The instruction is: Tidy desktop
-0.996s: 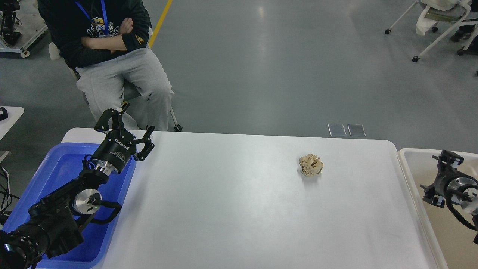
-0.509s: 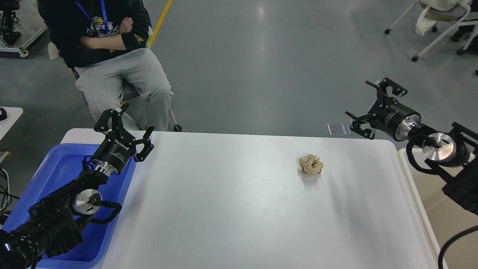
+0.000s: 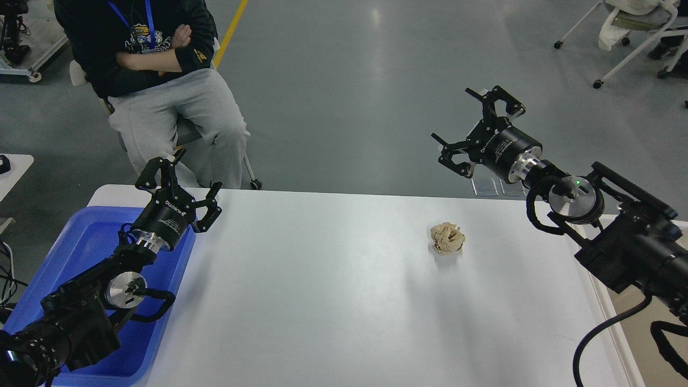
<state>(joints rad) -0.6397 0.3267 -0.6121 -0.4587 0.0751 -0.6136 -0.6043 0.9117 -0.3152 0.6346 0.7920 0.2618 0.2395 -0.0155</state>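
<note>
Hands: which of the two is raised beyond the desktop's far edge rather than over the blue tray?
The right hand, open, is raised beyond the desktop's far edge, past the crumpled paper. The left hand, also open, hangs over the blue tray.

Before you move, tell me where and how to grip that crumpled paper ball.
Take the crumpled paper ball across its middle, from straight above: it is a loose, lumpy wad resting alone on the desktop. The open right gripper, raised beyond the far edge, is nearer.
</note>
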